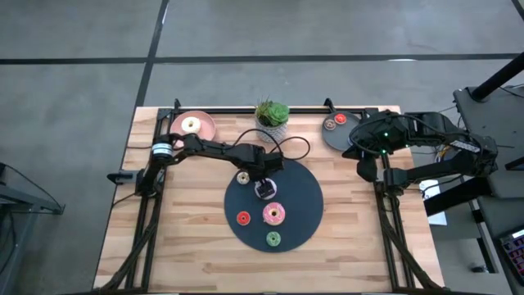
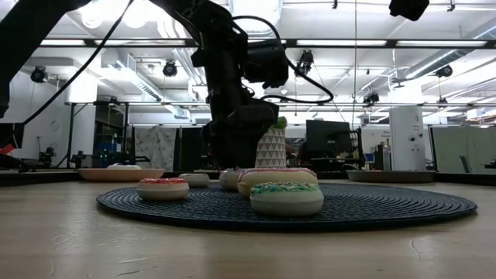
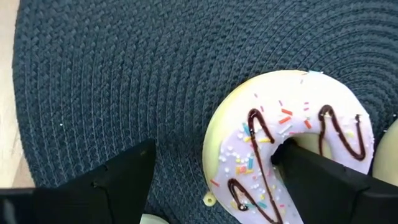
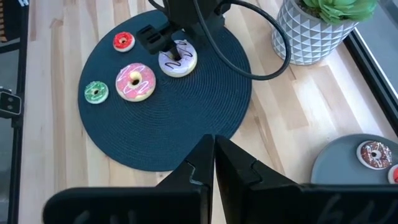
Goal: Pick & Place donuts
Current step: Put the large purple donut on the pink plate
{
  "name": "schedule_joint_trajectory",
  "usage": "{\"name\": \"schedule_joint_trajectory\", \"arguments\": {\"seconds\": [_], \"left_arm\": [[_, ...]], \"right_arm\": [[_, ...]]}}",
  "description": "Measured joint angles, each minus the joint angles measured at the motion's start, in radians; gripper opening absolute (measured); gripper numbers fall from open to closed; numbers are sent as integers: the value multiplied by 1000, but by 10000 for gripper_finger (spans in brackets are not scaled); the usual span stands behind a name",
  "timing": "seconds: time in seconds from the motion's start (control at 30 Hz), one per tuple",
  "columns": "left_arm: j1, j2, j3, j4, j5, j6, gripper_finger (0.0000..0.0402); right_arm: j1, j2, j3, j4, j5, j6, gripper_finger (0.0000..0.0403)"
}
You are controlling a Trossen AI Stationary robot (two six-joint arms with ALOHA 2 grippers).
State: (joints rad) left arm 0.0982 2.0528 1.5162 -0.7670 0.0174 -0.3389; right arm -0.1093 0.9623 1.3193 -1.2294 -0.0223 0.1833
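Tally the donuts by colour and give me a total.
Red donuts: 2
Green donut: 1
Pink donut: 1
Purple-white donut: 1
Cream donut: 1
White donut: 1
Brown donut: 1
Total in view: 8

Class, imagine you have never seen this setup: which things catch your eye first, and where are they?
The left gripper stands over the dark round mat, open, one finger in the hole of a purple-white donut. Nearby on the mat lie pink, red and green donuts. The right gripper waits beside the table's right edge.
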Motion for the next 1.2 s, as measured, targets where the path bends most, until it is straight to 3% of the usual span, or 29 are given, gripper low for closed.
{"name": "schedule_joint_trajectory", "arguments": {"seconds": [0.27,0.8,1.2], "left_arm": [[0,2,0,0,0,-2,300],[0,2,0,0,26,-2,214],[0,2,0,5,34,-13,202]], "right_arm": [[0,0,0,0,0,0,9],[0,0,0,1,1,-3,9],[0,0,0,1,2,-3,9]]}}
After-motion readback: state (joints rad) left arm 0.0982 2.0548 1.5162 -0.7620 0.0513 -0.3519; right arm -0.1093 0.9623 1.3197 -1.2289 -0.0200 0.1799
